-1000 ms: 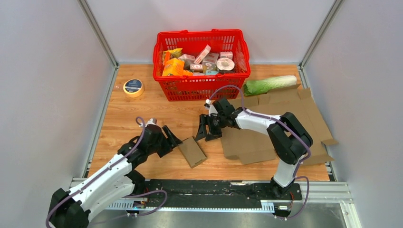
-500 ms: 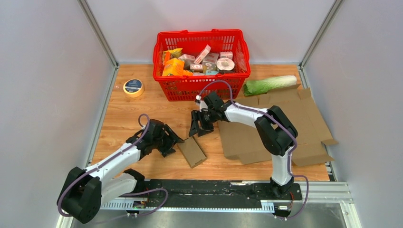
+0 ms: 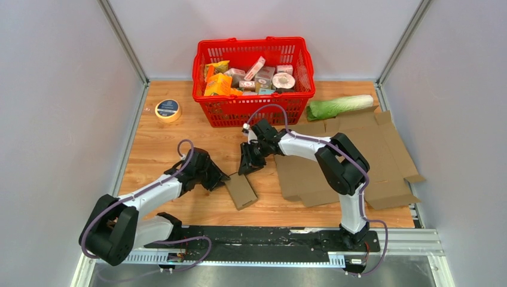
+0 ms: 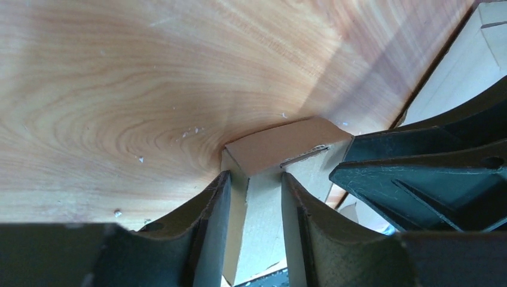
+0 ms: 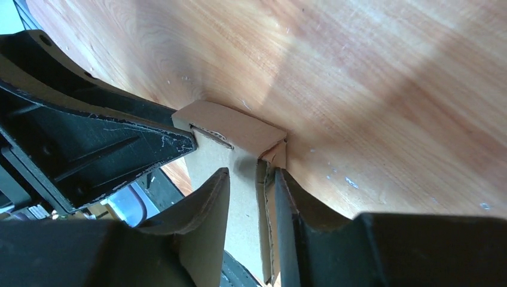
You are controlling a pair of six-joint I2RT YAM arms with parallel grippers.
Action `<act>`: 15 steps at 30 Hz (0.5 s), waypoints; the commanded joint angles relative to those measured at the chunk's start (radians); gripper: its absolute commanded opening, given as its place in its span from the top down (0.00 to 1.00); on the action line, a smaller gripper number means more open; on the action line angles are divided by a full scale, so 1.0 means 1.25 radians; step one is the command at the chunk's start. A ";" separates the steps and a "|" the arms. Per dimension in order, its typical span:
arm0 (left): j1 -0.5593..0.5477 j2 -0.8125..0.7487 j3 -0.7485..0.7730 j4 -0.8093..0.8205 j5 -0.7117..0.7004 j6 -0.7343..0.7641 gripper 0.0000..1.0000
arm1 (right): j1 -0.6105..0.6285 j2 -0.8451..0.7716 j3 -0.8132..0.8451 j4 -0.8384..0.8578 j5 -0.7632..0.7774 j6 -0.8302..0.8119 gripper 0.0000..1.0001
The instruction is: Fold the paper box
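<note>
A small brown paper box [image 3: 241, 191] lies flat on the wooden table near the front middle. My left gripper [image 3: 219, 178] reaches its upper left corner and my right gripper [image 3: 246, 167] its upper end. In the left wrist view, my left gripper [image 4: 256, 176] is open and straddles a corner edge of the box [image 4: 281, 140]. In the right wrist view, my right gripper [image 5: 251, 172] is open astride another edge of the box [image 5: 230, 128], which lies against the right finger [image 5: 286, 209]. Each gripper shows in the other's wrist view.
A red basket [image 3: 251, 111] full of groceries stands at the back. A roll of tape [image 3: 168, 110] lies at the back left. A green cabbage [image 3: 339, 106] lies at the back right, and a large flattened cardboard sheet [image 3: 365, 149] covers the table's right side.
Both grippers have moved in onto the small box's upper end, the right one leftward and down, the left one mainly down. Their jaws have narrowed around the box's edges.
</note>
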 commanded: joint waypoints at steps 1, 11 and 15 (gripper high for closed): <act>0.013 -0.014 0.055 0.084 0.007 0.102 0.60 | 0.013 0.001 0.064 0.048 -0.017 0.035 0.66; 0.028 -0.013 0.393 -0.032 -0.041 0.456 0.75 | 0.014 -0.040 0.274 0.072 0.081 -0.074 0.63; 0.005 -0.146 0.371 -0.099 -0.069 0.502 0.72 | 0.037 -0.140 0.206 0.068 0.175 -0.150 0.52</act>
